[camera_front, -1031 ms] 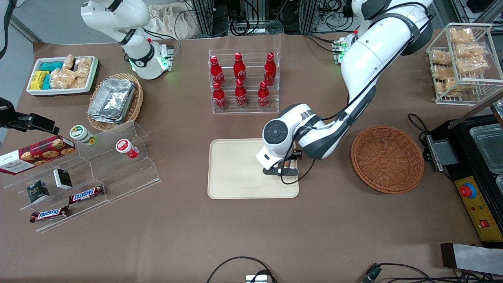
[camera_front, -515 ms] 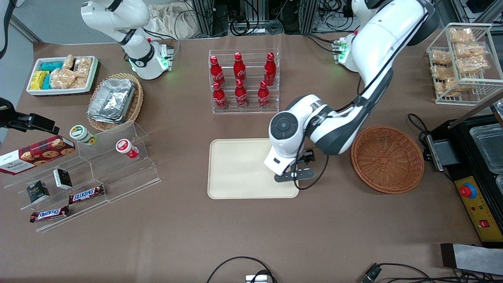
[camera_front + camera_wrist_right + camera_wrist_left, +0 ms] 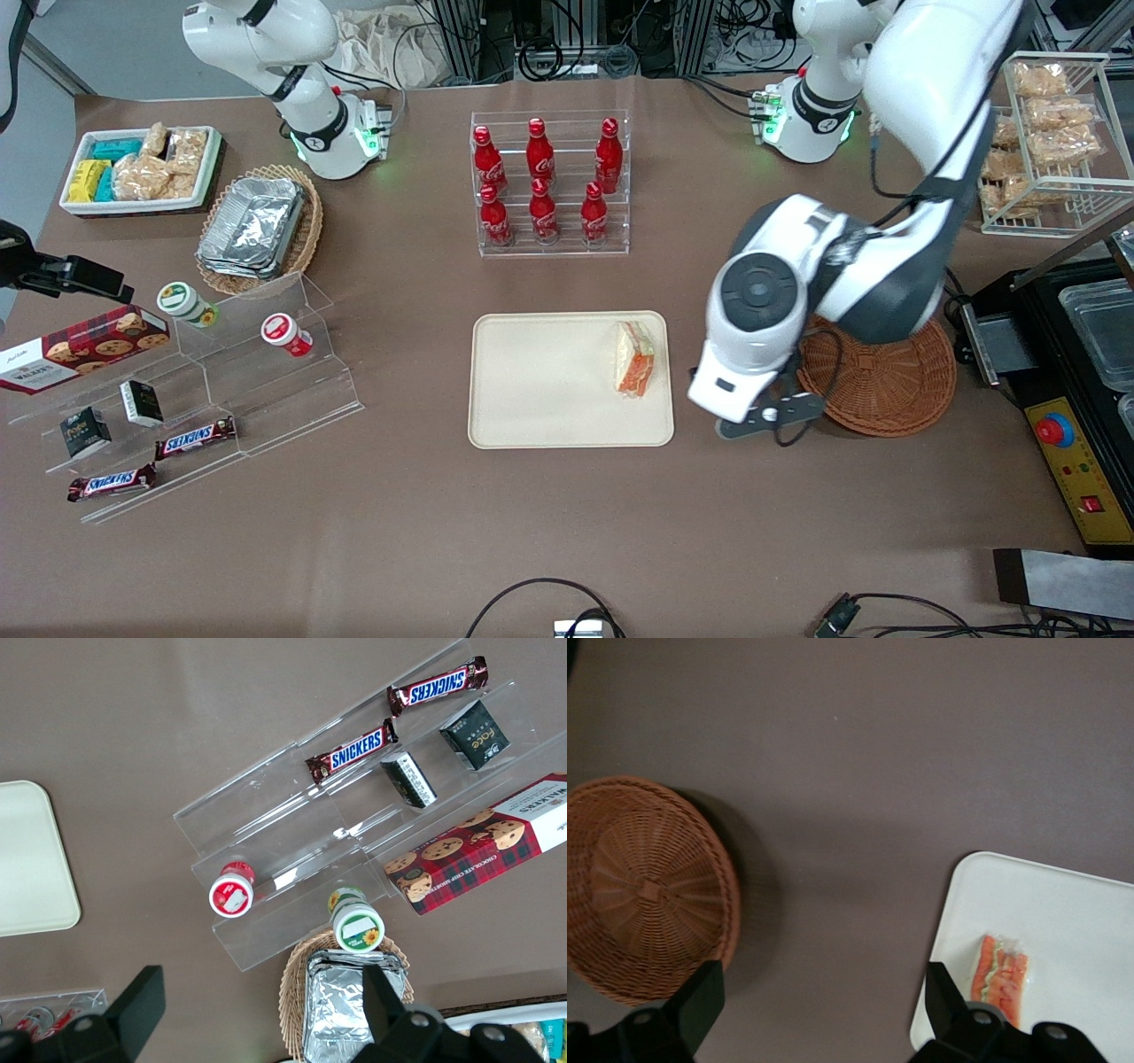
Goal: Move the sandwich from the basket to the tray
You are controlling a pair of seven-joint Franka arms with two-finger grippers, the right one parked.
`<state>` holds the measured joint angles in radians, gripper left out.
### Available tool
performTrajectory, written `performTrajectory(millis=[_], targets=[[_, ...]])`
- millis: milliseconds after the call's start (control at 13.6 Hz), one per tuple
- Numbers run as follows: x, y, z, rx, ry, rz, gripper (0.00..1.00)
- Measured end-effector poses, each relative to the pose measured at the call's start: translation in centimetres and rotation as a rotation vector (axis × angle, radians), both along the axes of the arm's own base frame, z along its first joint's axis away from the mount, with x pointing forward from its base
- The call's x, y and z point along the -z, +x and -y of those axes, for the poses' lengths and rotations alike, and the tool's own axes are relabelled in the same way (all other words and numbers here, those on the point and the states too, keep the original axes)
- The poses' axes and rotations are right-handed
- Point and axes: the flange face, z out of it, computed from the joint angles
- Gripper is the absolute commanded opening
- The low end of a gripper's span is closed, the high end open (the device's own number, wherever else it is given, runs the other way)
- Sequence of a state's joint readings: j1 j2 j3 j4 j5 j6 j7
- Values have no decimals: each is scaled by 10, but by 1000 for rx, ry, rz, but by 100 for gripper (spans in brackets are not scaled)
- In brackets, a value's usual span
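One sandwich (image 3: 635,358) lies on the tray (image 3: 532,390), at the edge nearest the basket (image 3: 895,390) (which is empty). Placing step looks done; what's left, I'd judge, is only lifting the arm clear. Gripper (image 3: 769,420) hangs above bare tabletop between tray and basket, fingers (image 3: 700,997) spread wide, holding nothing. Readable writing: "Snickers" on two bars (image 3: 195,437) at the parked arm's end, "Walkers" on the red cookie box (image 3: 81,347), Coca-Cola script on the red bottles (image 3: 542,182).
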<state>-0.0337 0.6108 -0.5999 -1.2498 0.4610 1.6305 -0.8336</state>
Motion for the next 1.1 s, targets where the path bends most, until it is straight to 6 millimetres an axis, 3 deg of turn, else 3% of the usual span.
performTrajectory(millis=[221,589,883,1104], targets=[[-38,8,-49,10,-29,-2,100],[-71,4,-94,105,-61,-41,100],[-89,-5,-157,176,-77,-75,100],[-116,-15,-207,232,-87,-66,100]])
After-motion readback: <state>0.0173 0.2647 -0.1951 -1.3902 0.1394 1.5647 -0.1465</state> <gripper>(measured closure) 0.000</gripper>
